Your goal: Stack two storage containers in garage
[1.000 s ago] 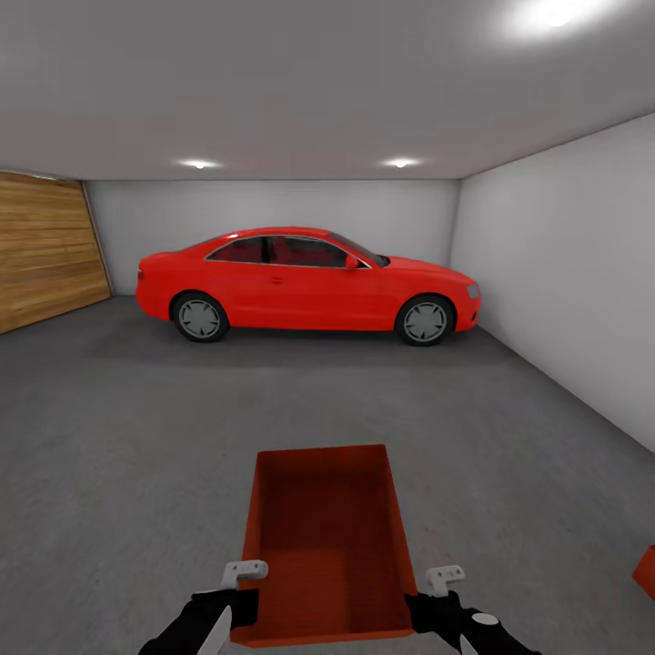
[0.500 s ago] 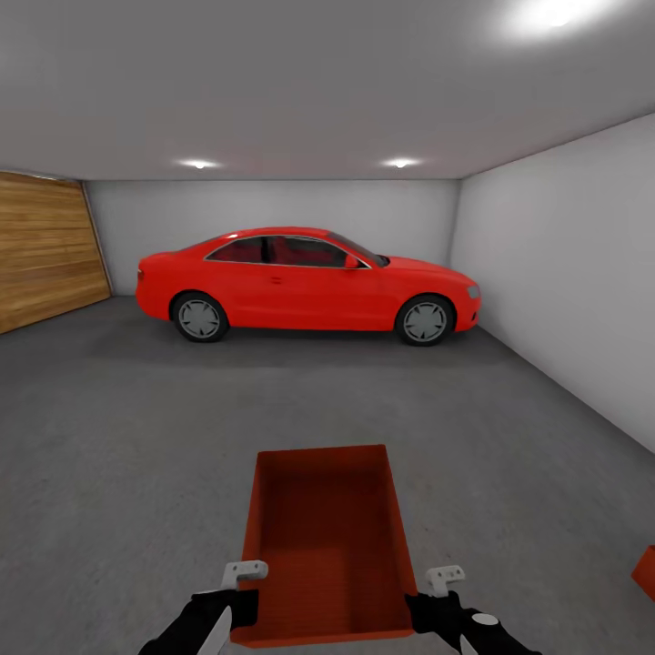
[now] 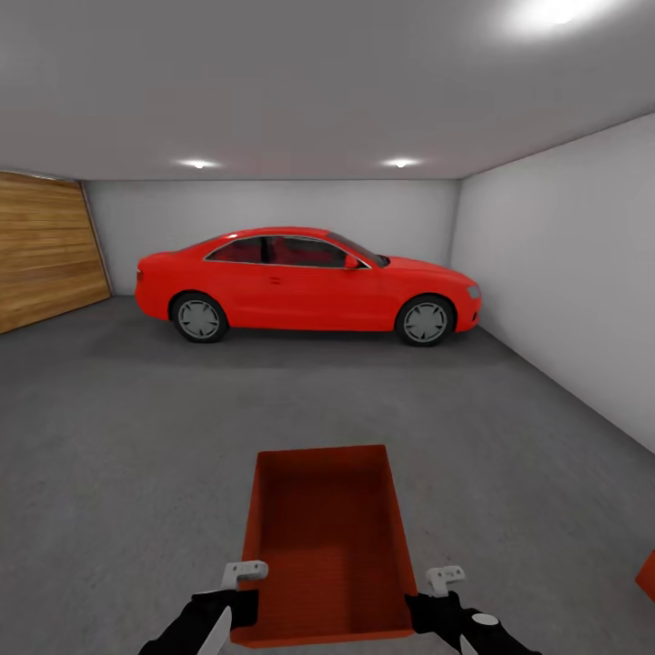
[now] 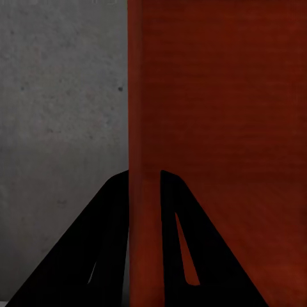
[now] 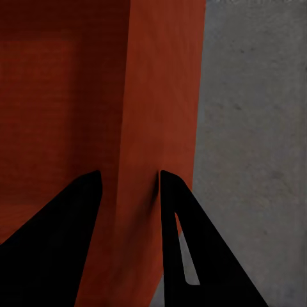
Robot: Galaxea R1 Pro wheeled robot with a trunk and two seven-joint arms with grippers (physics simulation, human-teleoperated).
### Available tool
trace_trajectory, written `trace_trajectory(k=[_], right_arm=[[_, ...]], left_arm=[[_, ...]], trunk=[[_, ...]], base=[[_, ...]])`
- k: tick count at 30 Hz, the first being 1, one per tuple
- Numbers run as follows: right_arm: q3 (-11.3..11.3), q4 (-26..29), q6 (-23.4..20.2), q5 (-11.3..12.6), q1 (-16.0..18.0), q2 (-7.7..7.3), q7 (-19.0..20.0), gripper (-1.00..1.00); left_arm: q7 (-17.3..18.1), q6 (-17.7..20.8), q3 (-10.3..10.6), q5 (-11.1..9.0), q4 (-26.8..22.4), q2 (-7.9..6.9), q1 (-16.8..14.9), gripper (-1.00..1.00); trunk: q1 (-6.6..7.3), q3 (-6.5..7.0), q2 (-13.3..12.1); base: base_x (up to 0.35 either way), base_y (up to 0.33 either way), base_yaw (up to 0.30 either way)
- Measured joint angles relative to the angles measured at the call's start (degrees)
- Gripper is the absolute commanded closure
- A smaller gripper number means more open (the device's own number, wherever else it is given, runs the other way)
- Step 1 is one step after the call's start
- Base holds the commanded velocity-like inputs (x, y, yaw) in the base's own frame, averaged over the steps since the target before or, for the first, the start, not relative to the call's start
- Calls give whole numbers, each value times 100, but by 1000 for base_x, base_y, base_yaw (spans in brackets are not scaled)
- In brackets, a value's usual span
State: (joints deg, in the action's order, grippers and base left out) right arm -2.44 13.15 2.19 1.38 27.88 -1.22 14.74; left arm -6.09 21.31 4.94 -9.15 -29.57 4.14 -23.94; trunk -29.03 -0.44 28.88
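Left gripper (image 3: 238, 596) pinches near-left wall of storage container (image 3: 325, 541), one finger each side; right gripper (image 3: 435, 596) clamps near-right wall likewise. Bin red-orange, rectangular, open-topped, thin plain walls, empty, held level above speckled grey floor (image 3: 127, 473). Second red-orange bin (image 3: 646, 575) peeks at far right edge. Beyond: red car (image 3: 305, 284), wooden wall panel (image 3: 45, 247), ceiling spotlights (image 3: 198, 164).

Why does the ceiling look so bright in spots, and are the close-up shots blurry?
Head view: three ceiling spotlights glow as soft white blobs, one blown out at top right; the red car casts a dim shadow on the floor. Both wrist views: dimly lit, slightly soft; black fingers read as flat silhouettes against the container wall.
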Motion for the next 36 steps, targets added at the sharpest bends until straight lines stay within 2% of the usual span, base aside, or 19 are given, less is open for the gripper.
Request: trace_trajectory(k=[36], right_arm=[[4, 4, 0, 0, 2, 7, -5, 100]], left_arm=[[8, 14, -1, 9, -19, -7, -1, 100]], trunk=[[1, 0, 0]], base=[[323, 0, -10]])
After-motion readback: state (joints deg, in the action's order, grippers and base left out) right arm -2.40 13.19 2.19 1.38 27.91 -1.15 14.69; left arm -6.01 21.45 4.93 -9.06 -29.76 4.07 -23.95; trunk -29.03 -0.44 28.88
